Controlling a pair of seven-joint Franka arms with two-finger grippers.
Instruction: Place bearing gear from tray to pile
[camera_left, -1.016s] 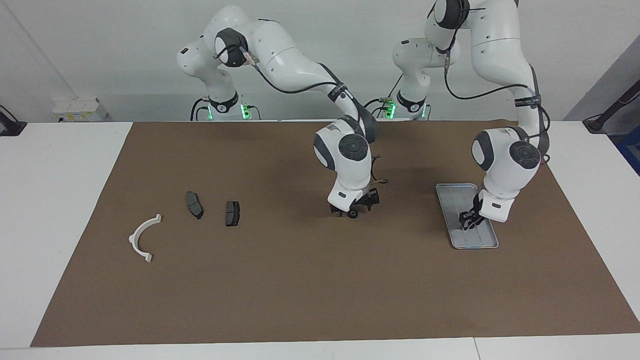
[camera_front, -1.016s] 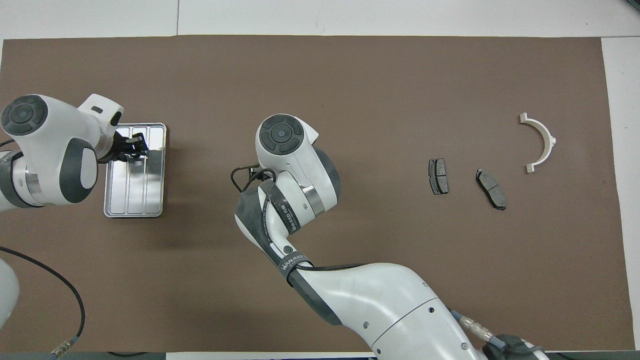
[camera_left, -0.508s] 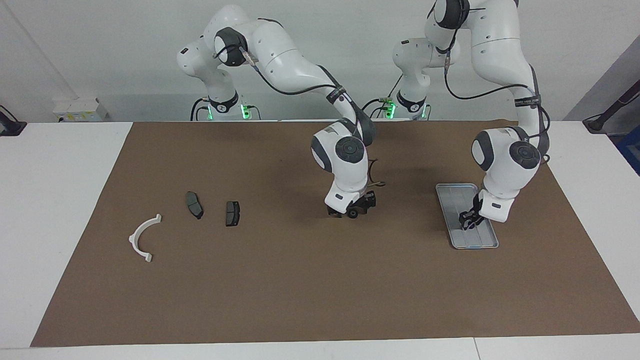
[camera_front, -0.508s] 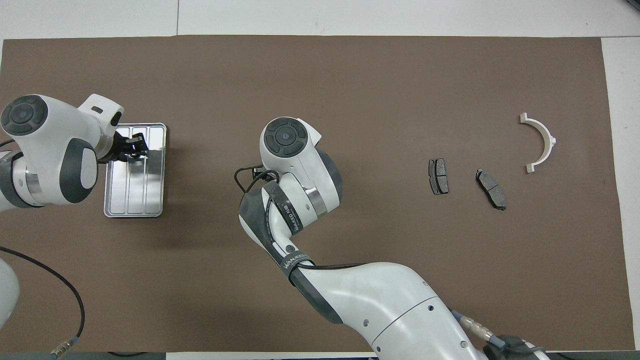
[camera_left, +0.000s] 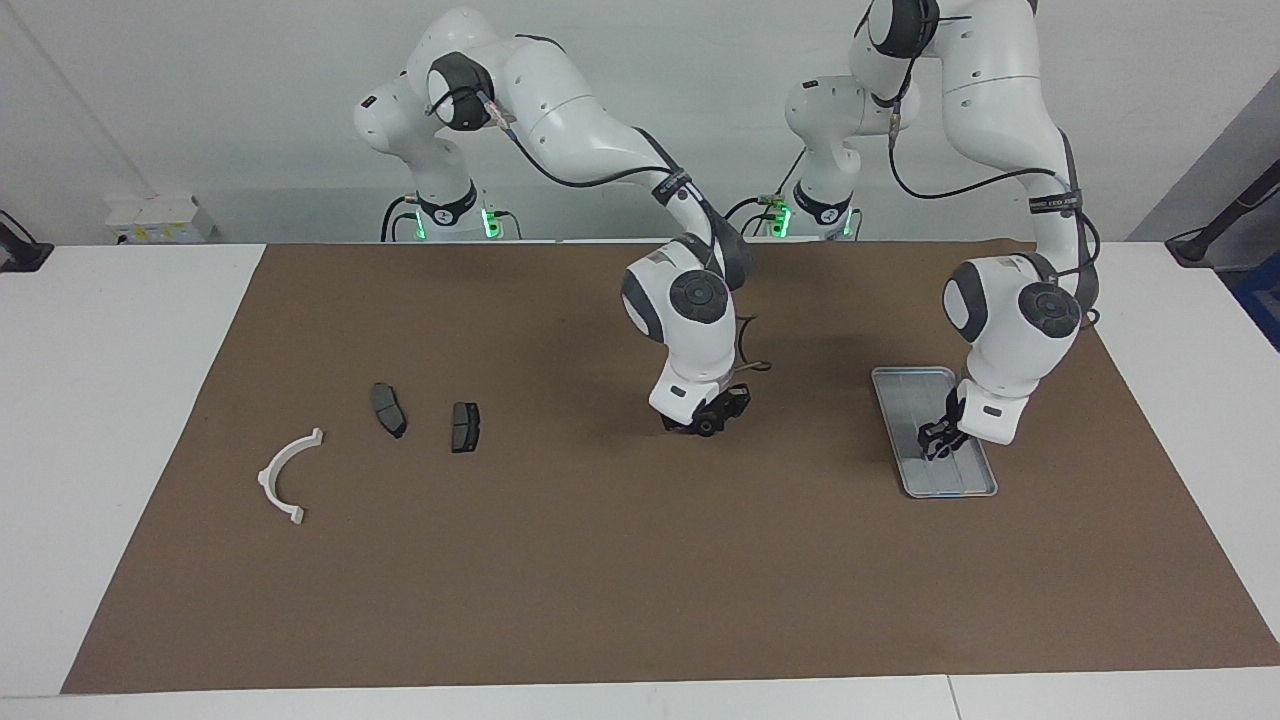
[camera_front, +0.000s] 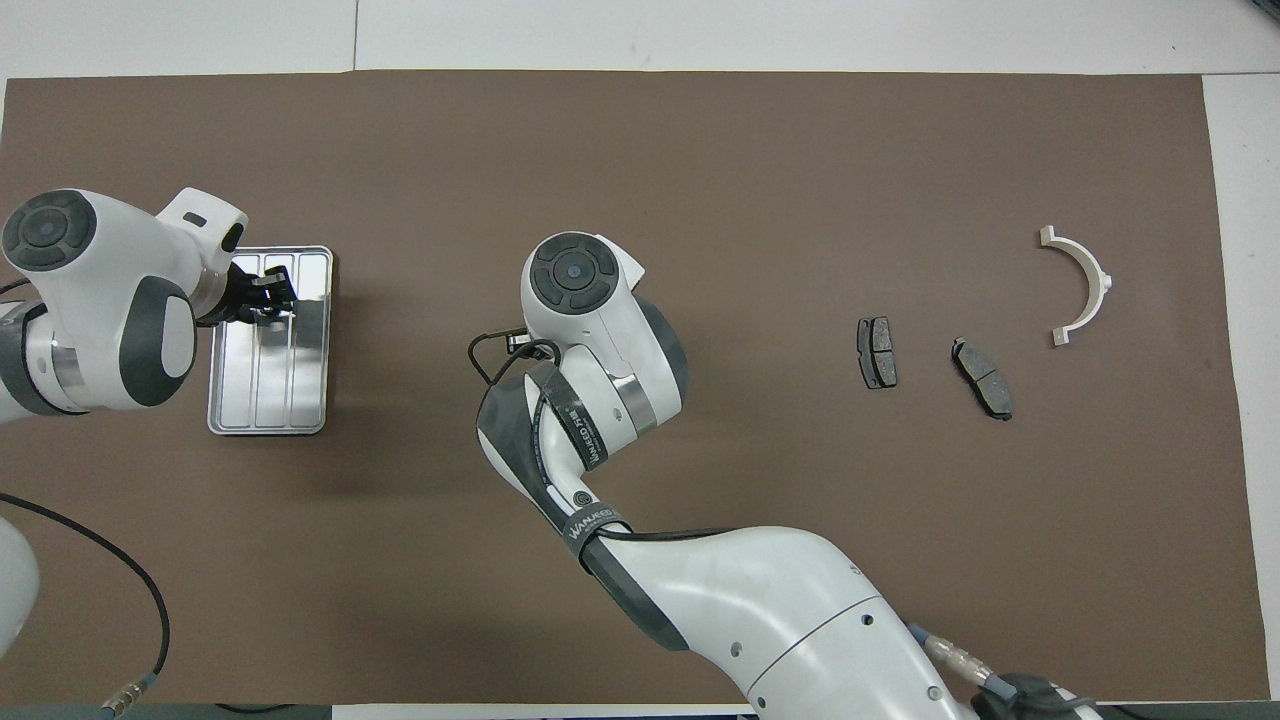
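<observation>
Narrowed since a second ago, the right end effector (camera_left: 703, 424) has drawn in from a wide spread and is now closing on the bearing gear (camera_left: 707, 428), a small dark round part at its tips. The right arm's wrist has also shifted slightly toward the right arm's end of the tabletop. All other items keep their positions.

1. Bearing gear: located low at the brown mat (camera_left: 600, 580), in the middle of the tabletop (camera_left: 120, 400), between the tray and the pile and well apart from both. In the overhead view the right arm's wrist covers it.

2. Tray (camera_left: 905, 385): silver-grey, ridged lengthwise, lying on the mat toward the left arm's end. The left end effector (camera_left: 937, 442) reaches down inside its rim, in the half farther from the robots. Whether that end effector is wide, narrow or holding a part cannot be told. The ridged floor nearer the robots shows bare metal.

3. Pile: toward the right arm's end. Two dark grey plates (camera_left: 388, 410) (camera_left: 465, 426) lie side by side, apart from each other. The white arc bracket (camera_left: 268, 472) lies flat, farther from the robots than the plates and closer to the mat's end.
</observation>
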